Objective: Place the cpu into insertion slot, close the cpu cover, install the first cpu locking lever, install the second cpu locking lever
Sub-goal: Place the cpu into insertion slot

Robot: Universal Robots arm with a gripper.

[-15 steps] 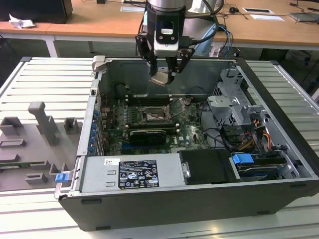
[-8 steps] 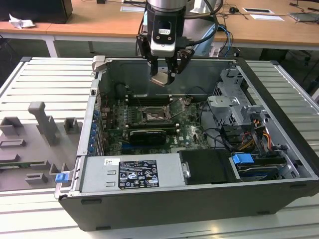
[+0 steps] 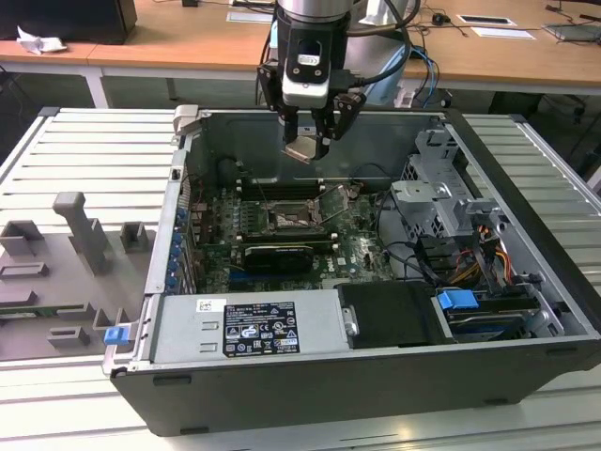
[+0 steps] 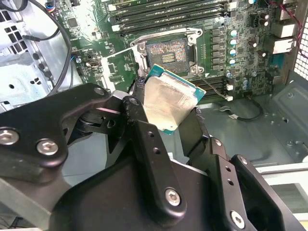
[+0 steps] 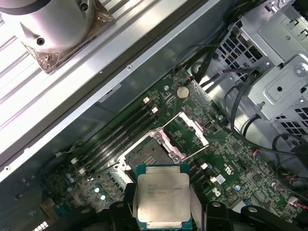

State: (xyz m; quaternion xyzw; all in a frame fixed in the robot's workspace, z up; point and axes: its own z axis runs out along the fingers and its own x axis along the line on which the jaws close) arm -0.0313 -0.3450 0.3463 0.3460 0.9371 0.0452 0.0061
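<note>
Grips the cpu (image 4: 171,98) by two opposite edges between the fingers (image 4: 144,139) of the gripper (image 3: 308,146), tilted and in mid-air. Hangs above the bare insertion slot (image 5: 147,154), apart from it, beside the upright, open cpu cover (image 5: 196,127). Sits over the motherboard (image 3: 357,246) toward the far wall of the open computer case (image 3: 282,376).

cpu (image 3: 305,148) above insertion slot (image 3: 286,218), cpu cover (image 3: 335,203) beside
</note>
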